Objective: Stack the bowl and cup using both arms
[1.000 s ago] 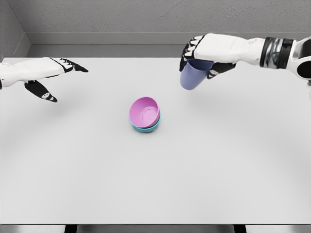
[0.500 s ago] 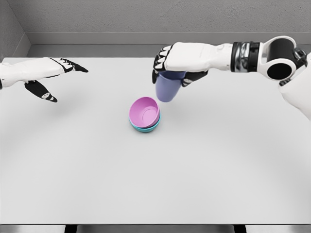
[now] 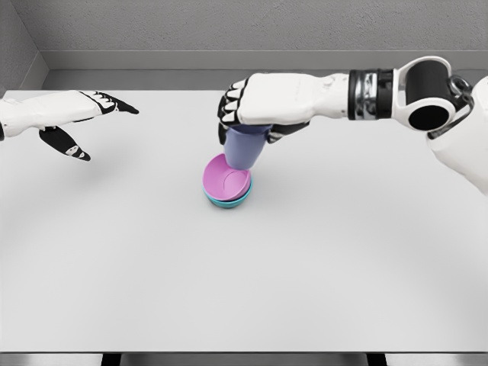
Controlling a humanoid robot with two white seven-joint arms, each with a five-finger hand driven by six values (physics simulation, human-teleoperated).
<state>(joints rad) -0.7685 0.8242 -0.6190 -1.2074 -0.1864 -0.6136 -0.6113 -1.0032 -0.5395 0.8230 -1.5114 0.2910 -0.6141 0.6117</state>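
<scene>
Right hand [image 3: 255, 103] grips the purple cup [image 3: 244, 148] from above, over the stacked bowls
Arm stretched leftward; cup's base over the pink bowl [image 3: 224, 178], nested in a teal bowl [image 3: 227, 201] mid-tabletop [image 3: 320, 259]; left hand [image 3: 72, 114] hovers open, far left

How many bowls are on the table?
2, stacked mid-table: a pink bowl nested in a teal bowl, of which only the rim shows. The right hand holds a purple cup just above them. More bowls nested underneath can't be ruled out.
</scene>
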